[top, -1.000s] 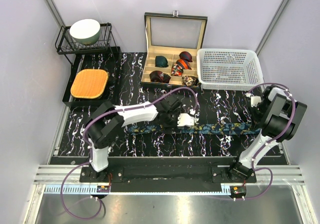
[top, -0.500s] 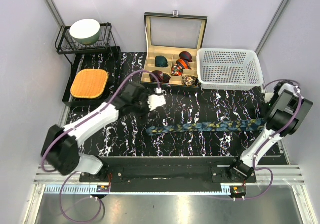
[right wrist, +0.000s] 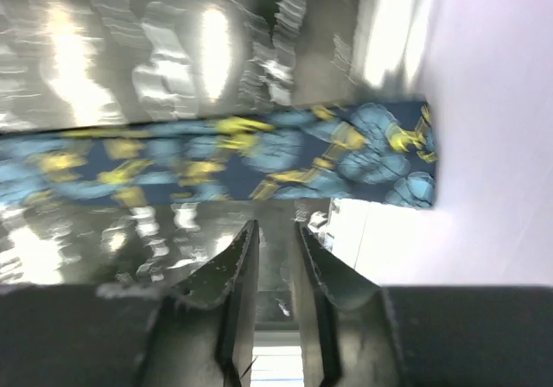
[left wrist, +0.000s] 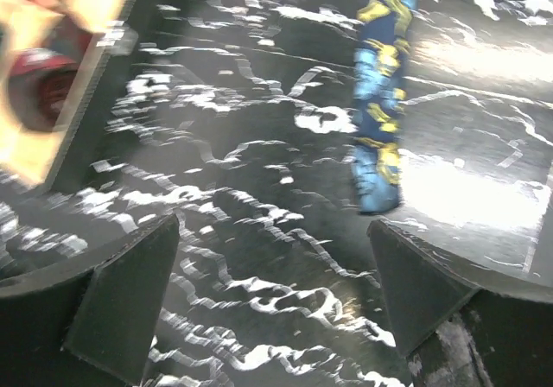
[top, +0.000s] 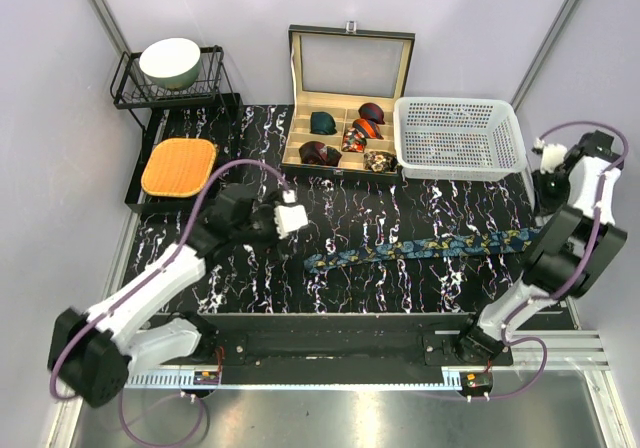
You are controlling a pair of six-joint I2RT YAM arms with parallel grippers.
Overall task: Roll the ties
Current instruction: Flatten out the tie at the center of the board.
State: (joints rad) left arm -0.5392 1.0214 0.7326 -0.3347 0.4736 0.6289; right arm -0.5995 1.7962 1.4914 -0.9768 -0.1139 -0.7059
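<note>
The navy tie [top: 420,250] is laid flat along the bench [top: 400,208]. The left hand [left wrist: 275,292] is spread open, and the right hand [right wrist: 273,262] is closed on nothing.

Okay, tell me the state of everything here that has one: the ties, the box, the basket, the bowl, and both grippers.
Navy tie: unrolled, lying flat along the table.
Tie box: lid open.
Other ties: coiled, sitting in the box compartments.
Basket: upright, looks empty.
Bowl: mouth up on the rack.
Left gripper: open, empty.
Right gripper: nearly shut, holding nothing.
</note>
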